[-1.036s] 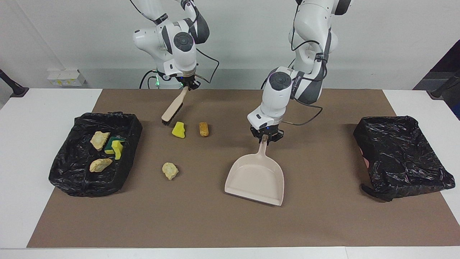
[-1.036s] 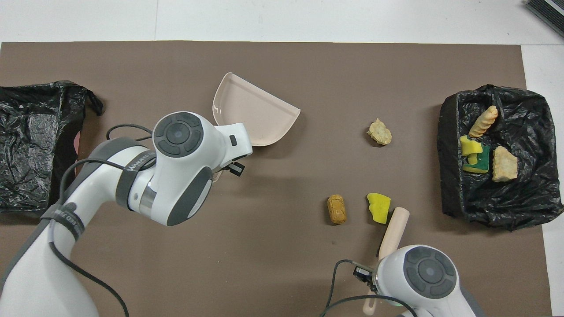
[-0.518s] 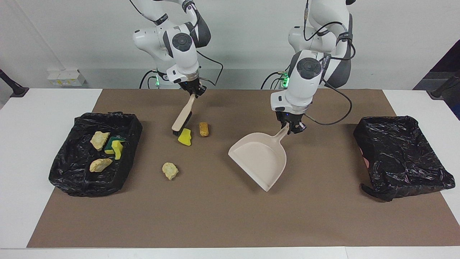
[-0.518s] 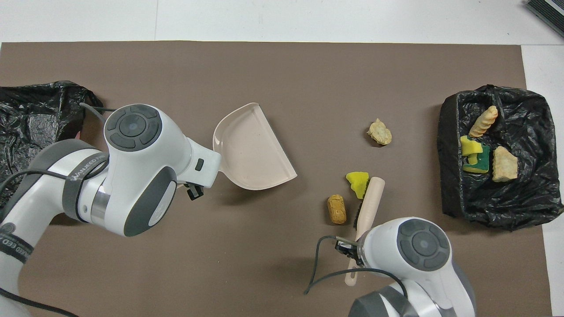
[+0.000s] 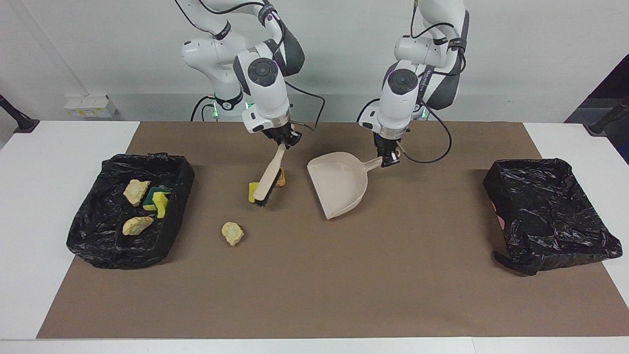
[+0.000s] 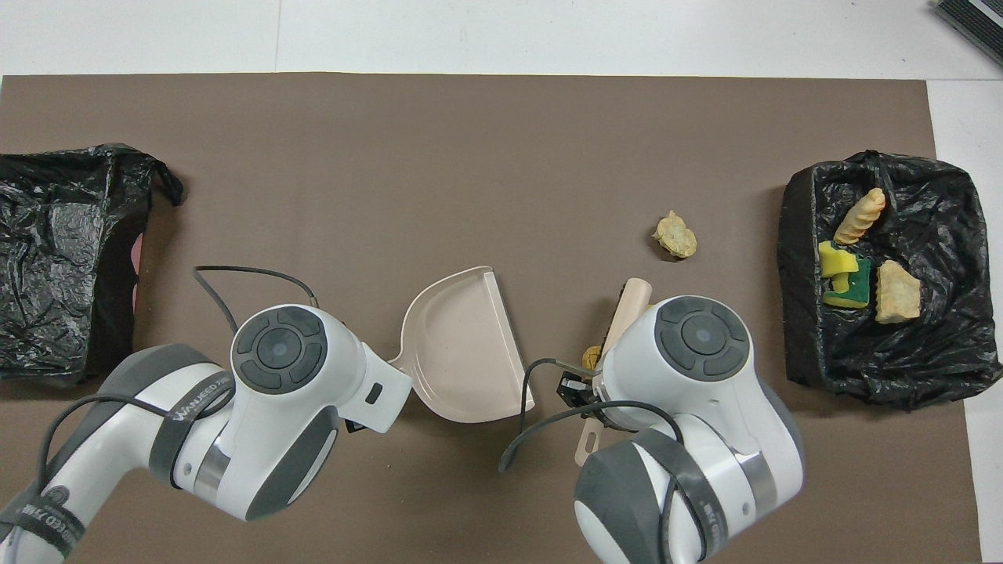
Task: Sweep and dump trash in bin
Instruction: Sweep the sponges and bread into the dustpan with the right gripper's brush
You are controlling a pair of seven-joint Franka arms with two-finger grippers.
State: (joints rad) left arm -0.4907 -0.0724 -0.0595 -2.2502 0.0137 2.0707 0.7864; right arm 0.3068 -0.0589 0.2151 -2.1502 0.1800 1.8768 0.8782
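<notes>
With the brush (image 5: 269,181) clenched in the right tool (image 5: 286,140) and the dustpan (image 5: 339,183) in the left tool (image 5: 388,158), the sponge (image 5: 253,192) beside the bristles could be flicked past the pan.

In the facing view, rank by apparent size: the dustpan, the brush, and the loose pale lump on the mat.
Largest to smallest:
1. dustpan
2. brush
3. pale lump
The tilted brush may look shorter than it is.
</notes>
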